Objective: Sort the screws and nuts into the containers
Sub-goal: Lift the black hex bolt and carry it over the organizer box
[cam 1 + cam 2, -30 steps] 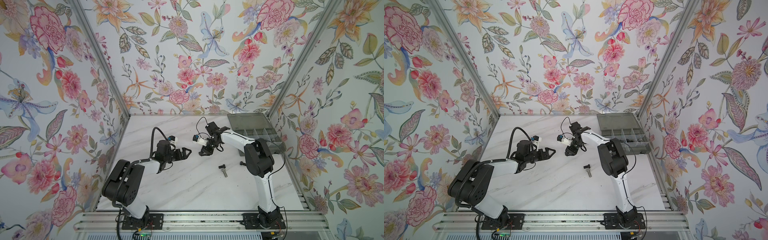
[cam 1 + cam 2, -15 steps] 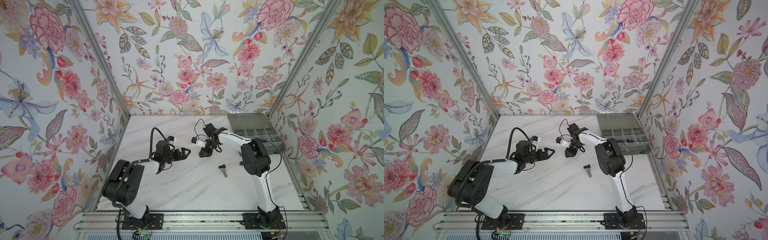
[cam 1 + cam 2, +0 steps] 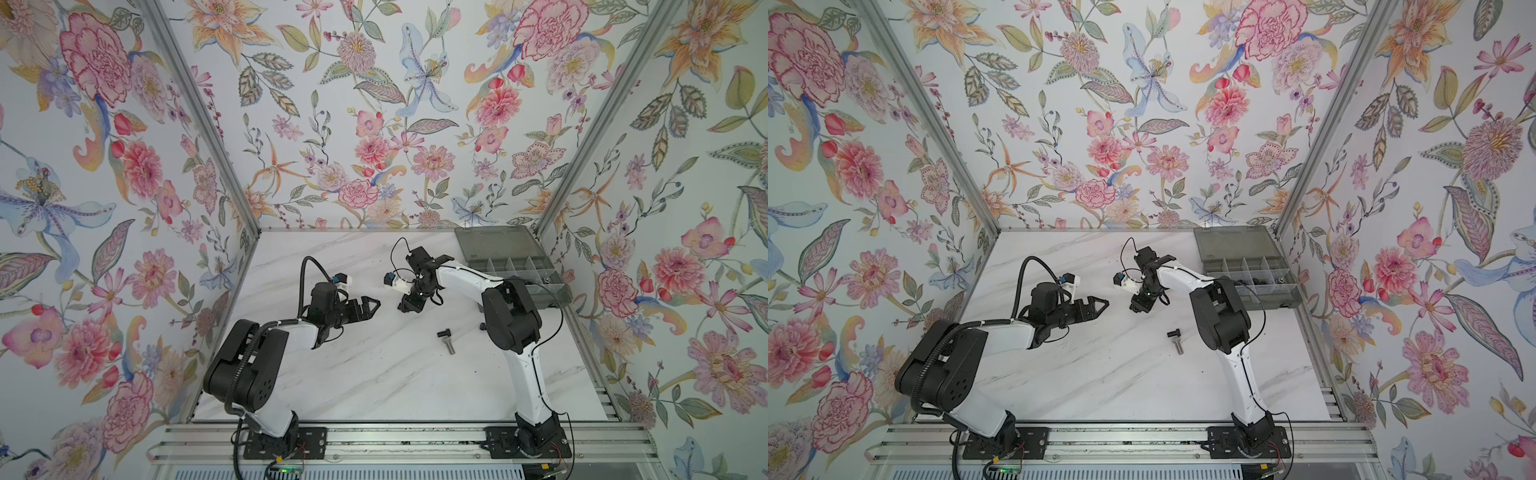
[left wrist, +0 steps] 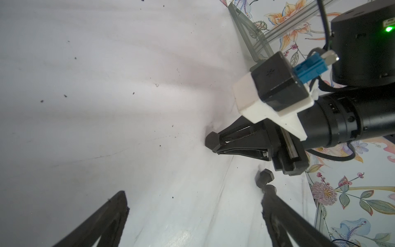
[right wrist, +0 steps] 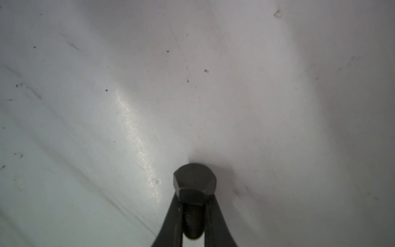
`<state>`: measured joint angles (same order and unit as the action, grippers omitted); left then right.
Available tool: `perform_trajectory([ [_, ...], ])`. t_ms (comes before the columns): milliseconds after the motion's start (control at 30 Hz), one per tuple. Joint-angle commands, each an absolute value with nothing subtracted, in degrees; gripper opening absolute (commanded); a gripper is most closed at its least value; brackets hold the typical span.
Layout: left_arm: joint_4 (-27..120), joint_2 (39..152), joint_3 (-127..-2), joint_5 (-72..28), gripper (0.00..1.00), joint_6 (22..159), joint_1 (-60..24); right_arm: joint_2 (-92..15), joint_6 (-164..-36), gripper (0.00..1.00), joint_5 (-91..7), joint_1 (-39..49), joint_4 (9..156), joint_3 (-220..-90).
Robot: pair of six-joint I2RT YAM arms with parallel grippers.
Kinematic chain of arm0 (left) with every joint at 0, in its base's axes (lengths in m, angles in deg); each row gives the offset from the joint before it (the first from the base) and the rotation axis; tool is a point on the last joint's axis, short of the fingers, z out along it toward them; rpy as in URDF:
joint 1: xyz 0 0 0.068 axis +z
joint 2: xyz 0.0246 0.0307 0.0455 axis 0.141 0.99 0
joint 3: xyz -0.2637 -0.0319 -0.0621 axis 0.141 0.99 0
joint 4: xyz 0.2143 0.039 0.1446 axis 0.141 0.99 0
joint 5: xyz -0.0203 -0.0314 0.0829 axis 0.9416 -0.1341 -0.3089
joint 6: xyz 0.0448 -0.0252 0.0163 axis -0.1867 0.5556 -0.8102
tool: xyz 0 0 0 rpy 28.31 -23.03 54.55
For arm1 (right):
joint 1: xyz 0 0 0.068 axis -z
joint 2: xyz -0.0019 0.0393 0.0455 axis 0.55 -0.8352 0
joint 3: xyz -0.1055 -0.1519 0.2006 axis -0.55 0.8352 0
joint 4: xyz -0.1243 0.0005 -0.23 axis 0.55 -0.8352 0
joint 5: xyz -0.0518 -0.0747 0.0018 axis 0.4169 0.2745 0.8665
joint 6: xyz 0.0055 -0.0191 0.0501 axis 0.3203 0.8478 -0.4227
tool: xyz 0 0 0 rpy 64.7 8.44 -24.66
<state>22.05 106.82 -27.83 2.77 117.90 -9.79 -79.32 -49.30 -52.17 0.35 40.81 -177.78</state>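
And there it goes: the right pincer (image 5: 194, 200) has just closed on a black bolt (image 5: 194, 181), pinching its thread down at the table (image 3: 374, 374). The box (image 3: 511, 266) comes next, I'd say. The left pincer (image 4: 195, 192) waits, spread wide.

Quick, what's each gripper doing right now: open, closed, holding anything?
Left gripper: open, holding nothing.
Right gripper: closed on a black hex-head screw, gripped by its threaded shank.

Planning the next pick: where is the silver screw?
In both top views the silver screw lies on the table, right of centre, beside a black screw, in front of the right pincer.
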Motion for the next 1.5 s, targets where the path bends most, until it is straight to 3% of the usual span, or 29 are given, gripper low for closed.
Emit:
perform_trajectory([
  [0,20.70,105.53,-26.79,4.01,0.99,118.31,-9.14,-77.83,-51.53,0.00,-53.92,0.47,38.19,-176.01],
  [333,19.35,105.45,-26.18,4.54,0.99,118.91,-9.02,-69.39,-60.24,0.00,-64.04,6.47,39.11,-176.88],
  [967,19.25,106.01,-26.97,5.50,0.99,118.75,-8.81,-54.53,-82.69,0.00,-44.90,29.33,39.36,-164.42],
  [1467,19.40,106.85,-27.64,5.76,0.99,118.84,-8.73,-55.85,-83.44,0.00,-40.86,32.58,39.24,-158.91],
])
